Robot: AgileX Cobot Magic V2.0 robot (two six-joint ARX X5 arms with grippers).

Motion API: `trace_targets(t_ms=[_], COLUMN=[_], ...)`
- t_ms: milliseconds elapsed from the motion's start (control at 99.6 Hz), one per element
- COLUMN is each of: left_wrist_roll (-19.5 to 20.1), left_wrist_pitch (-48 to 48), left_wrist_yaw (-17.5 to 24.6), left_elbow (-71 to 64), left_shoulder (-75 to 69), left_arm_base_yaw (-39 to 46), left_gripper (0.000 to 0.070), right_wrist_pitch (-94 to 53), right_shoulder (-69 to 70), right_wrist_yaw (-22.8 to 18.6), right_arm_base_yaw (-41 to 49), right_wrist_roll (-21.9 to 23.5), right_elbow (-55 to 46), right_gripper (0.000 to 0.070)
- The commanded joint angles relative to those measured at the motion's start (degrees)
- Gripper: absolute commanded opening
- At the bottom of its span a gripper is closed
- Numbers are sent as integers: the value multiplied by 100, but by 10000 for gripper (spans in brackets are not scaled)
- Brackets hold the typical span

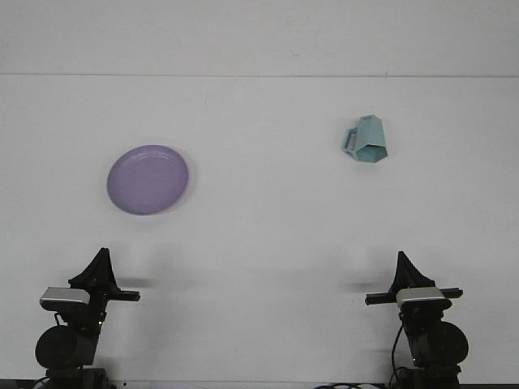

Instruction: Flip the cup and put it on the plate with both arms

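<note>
A: Lower frame: we note the left gripper (99,261) and right gripper (401,263) parked; their fingers are closed.

B: Mid-left lies one plate (148,179); upper right, one cup (366,139) tipped on its side. We judge the right arm should reach first, gripping the body squarely before righting it.

A: Count: two grippers, one plate, one cup.
</note>
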Motion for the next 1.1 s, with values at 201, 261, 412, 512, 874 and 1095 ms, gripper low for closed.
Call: trace_targets(t_ms=[201,261,412,512,874,1095], left_wrist_roll=[-13,-13,-13,-13,-13,-13], left_wrist_pitch=[55,55,55,55,55,55], left_wrist_yaw=[15,15,15,15,15,15], left_elbow=[-107,-107,-107,-107,-107,-107], left_shoulder=[-13,-13,-13,-13,-13,-13], left_arm_base_yaw=[-9,-9,-9,-9,-9,-9], left_gripper=[13,13,13,13,13,13], right_wrist_pitch=[59,59,59,59,890,660], right_shoulder=[2,2,2,2,2,315], right_wrist_yaw=[7,7,7,7,9,695], right_arm_base_yaw=[0,0,0,0,0,0], right_wrist_roll=[74,74,74,74,905,1412], right_elbow=[-15,-15,-15,-15,-15,623], right_gripper=[6,7,7,6,6,2])
